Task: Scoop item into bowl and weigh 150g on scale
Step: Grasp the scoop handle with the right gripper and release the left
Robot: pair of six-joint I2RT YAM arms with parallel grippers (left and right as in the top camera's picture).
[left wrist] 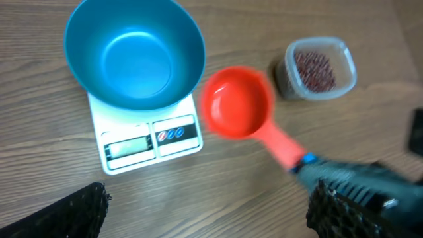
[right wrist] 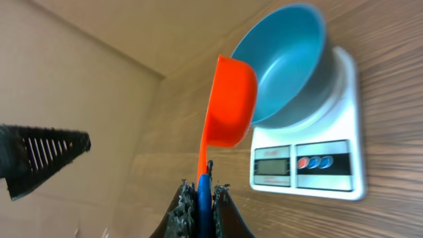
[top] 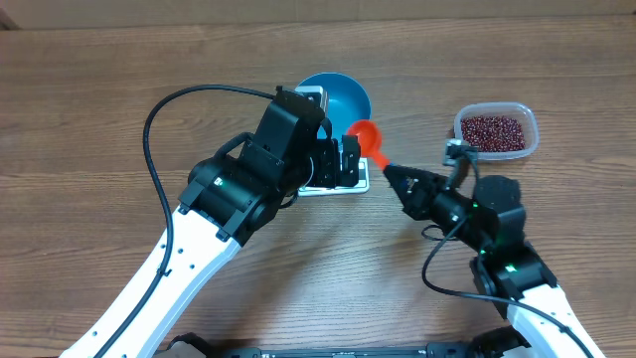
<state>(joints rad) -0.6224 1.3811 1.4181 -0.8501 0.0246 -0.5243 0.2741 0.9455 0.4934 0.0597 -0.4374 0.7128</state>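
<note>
Three hazards apply; the left fingers [left wrist: 66,215], spread fully and holding nothing, hover near the empty bowl [left wrist: 132,59] seated on the scale [left wrist: 145,142], so a stray descent could tip the bowl or falsify the reading; the right fingers [right wrist: 180,215], clamped on the handle of the empty scoop [left wrist: 234,102], hold its cup just beside the bowl rim, risking a knock; the beans [left wrist: 314,69] lie in the tub [left wrist: 348,69], well apart, so carrying them across the table [left wrist: 231,198] may spill some.

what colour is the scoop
Bright orange-red. The scoop shows best in the left wrist view.
</note>
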